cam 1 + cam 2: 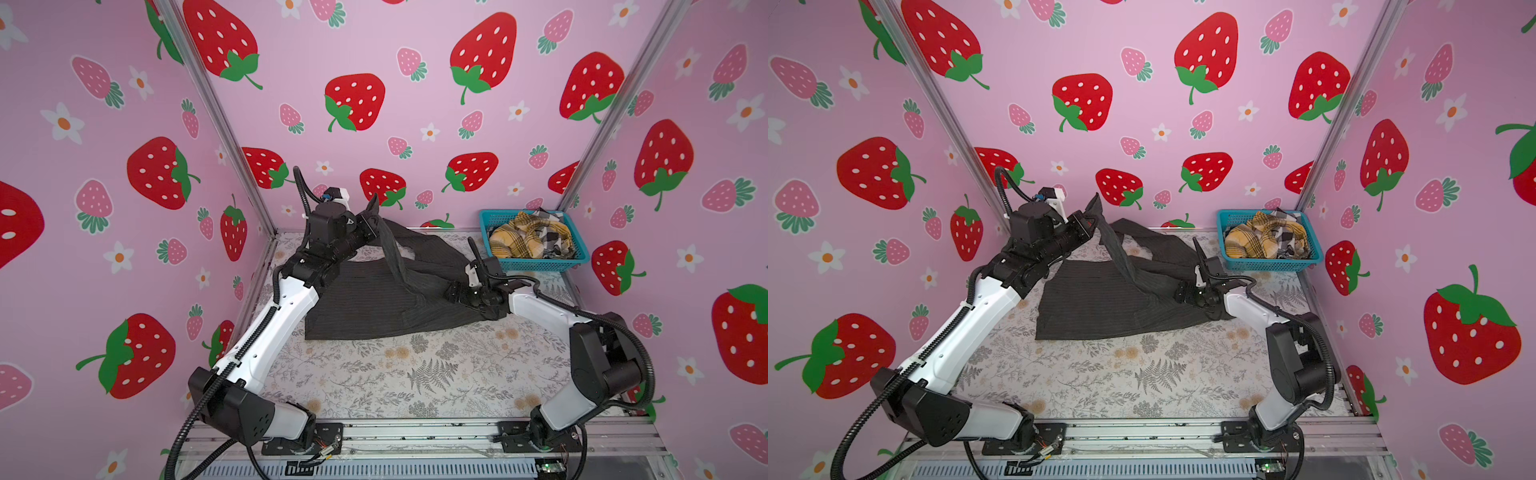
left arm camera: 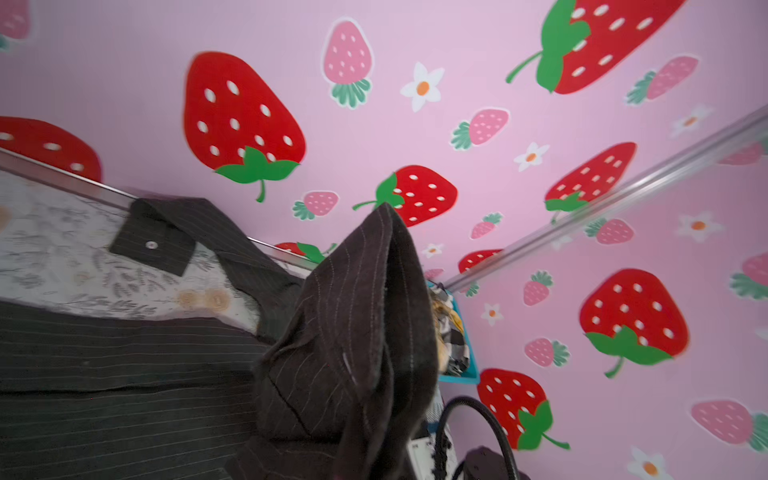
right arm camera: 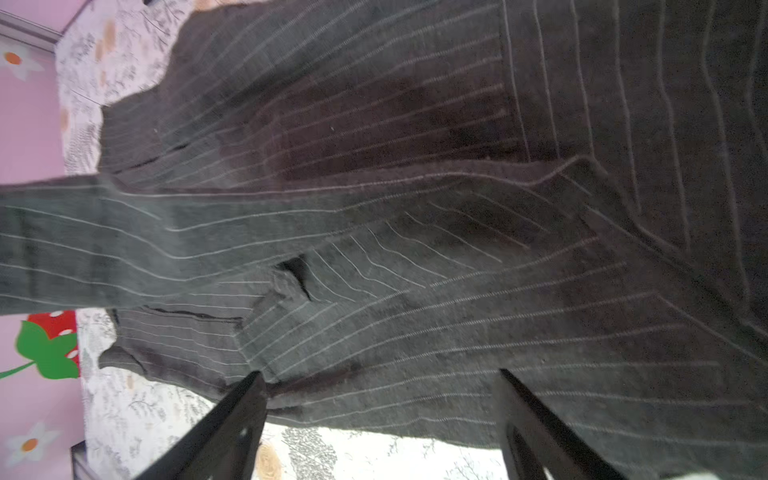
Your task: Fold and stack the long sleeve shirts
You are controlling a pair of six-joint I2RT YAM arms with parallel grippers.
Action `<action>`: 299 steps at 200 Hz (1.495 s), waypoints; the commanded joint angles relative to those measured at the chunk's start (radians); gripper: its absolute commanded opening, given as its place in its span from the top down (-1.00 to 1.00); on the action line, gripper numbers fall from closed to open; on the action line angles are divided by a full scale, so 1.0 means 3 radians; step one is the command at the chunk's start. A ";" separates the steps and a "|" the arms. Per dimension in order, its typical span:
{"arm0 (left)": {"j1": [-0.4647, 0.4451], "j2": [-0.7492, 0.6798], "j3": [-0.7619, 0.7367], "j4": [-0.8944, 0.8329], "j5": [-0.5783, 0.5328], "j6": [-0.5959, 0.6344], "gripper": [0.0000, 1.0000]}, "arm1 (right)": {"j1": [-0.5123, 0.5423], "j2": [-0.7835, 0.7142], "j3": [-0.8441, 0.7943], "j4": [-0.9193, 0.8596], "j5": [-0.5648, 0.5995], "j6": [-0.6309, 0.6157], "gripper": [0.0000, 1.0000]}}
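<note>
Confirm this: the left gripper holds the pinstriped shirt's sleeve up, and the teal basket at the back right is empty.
Not empty: the teal basket holds a mustard plaid shirt and a black-white check shirt, as both top views show. The left gripper does hold the pinstriped shirt's sleeve up.

Bright, even, diffuse lighting; shadows faint and soft. Wide-angle bowing toward frame edges in both top views. Slight motion blur in wrist views; charcoal shirt [image 3: 415, 208] soft-focused.
</note>
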 commanded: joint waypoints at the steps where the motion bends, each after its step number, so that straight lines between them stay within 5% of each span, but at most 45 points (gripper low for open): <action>1: 0.0022 0.0106 -0.0166 0.0599 0.1281 0.0299 1.00 | -0.0009 -0.0223 0.0248 0.0216 -0.0243 -0.0123 -0.73; 42: 0.0028 0.0105 -0.0349 0.0980 0.2155 0.0424 1.00 | -0.0007 -0.0659 0.0463 0.0437 -0.1035 -0.0956 -0.71; 77: 0.0111 0.0216 -0.0180 0.1335 0.2869 0.0212 1.00 | -0.0033 -0.0950 0.0650 0.0583 -0.1292 -0.1437 -0.77; 150: 0.0107 0.0294 0.0063 0.0897 0.3365 0.0384 1.00 | -0.0049 -0.0470 0.1665 0.0285 -0.1957 -0.1809 -0.70; 191: 0.0112 0.0332 0.0121 0.0804 0.3370 0.0433 1.00 | -0.0044 -0.0344 0.1735 0.0266 -0.2272 -0.1697 -0.41; 217: 0.0137 0.0388 0.0155 0.0714 0.3295 0.0446 1.00 | -0.0033 -0.0383 0.1626 0.0332 -0.2292 -0.1617 0.32; 248: 0.0183 0.0505 0.0290 0.0309 0.2989 0.0560 1.00 | -0.0023 -0.0472 0.1548 0.0437 -0.2108 -0.1507 0.97; 261: 0.0190 0.0517 0.0312 0.0048 0.2701 0.0643 0.45 | -0.0018 -0.0486 0.1544 0.0429 -0.1898 -0.1496 1.00; 299: 0.0245 0.0274 -0.0055 0.0026 0.1887 0.0328 -0.15 | 0.0068 -0.0459 0.1582 0.0289 -0.1048 -0.1555 1.00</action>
